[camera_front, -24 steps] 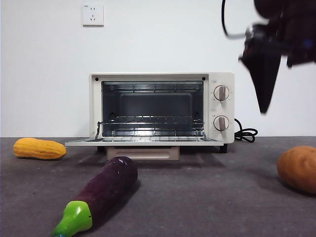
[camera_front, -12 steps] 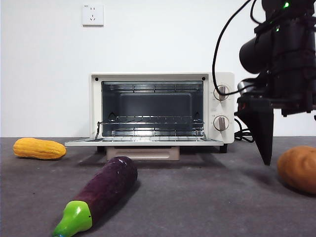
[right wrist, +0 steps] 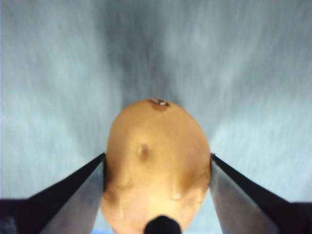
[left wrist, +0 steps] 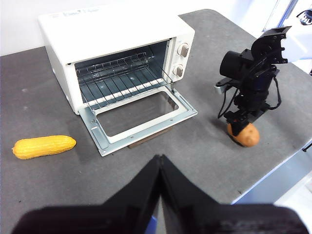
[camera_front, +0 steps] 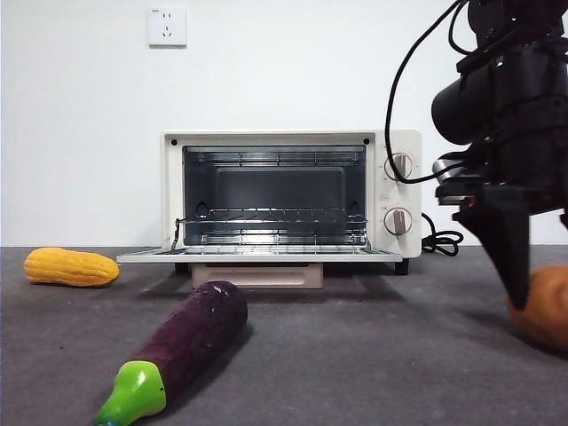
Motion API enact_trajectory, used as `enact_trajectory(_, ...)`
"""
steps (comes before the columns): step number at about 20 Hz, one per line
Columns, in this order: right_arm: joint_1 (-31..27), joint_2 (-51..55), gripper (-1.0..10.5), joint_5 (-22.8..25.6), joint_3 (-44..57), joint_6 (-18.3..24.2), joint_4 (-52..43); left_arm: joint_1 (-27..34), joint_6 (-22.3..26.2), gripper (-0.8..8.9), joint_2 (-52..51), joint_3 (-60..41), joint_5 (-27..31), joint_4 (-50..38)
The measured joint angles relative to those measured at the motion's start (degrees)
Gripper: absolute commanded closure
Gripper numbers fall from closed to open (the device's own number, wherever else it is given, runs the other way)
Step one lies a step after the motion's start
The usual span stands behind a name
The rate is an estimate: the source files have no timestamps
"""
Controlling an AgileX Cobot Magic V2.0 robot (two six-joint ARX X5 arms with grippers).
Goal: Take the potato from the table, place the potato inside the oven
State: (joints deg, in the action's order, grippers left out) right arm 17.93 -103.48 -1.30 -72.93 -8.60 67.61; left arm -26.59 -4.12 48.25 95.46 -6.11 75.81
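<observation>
The orange-brown potato (camera_front: 550,306) (left wrist: 246,136) (right wrist: 156,146) lies on the dark grey table (camera_front: 355,355) at the far right, partly cut off by the picture's edge in the front view. My right gripper (right wrist: 157,156) (left wrist: 241,127) hangs straight over it, closed on the potato, one jaw pressed against each side. One black finger (camera_front: 512,257) shows just left of the potato. The cream oven (camera_front: 401,191) (left wrist: 112,29) stands at the back with its door (camera_front: 257,255) folded down and the rack bare. High above the table's front, my left gripper (left wrist: 160,161) is shut and holds nothing.
A purple eggplant (camera_front: 186,342) with a green stem lies in front of the oven door. A yellow corn cob (camera_front: 71,267) (left wrist: 44,146) rests at the far left. The oven's black cord (camera_front: 441,240) trails behind its right side, near the right arm.
The right arm has come down from the upper right and shifted right, until its jaws straddle the potato. The potato has shifted slightly to the right, and the rest has not moved.
</observation>
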Motion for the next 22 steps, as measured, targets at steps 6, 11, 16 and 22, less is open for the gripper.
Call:
enact_trajectory(6, 0.1, 17.2, 8.9, -18.5, 0.2, -0.2, -5.1, 0.0, 0.0, 8.19, 0.0, 0.0, 0.0, 0.0)
enact_trajectory(11, 2.9, 20.3, 8.8, -19.9, 0.2, -5.1, -22.8, 0.0, 0.0, 8.19, 0.0, 0.0, 0.0, 0.0)
enact_trajectory(16, 9.2, 12.8, 8.8, -19.9, 0.2, -12.0, -44.4, 0.0, 0.1, 8.19, 0.0, 0.0, 0.6, 0.0)
enact_trajectory(22, 10.6, 2.4, 8.7, -19.3, -3.5, -21.8, -57.7, 0.0, 1.7, 8.19, 0.0, 0.0, 3.7, 0.0)
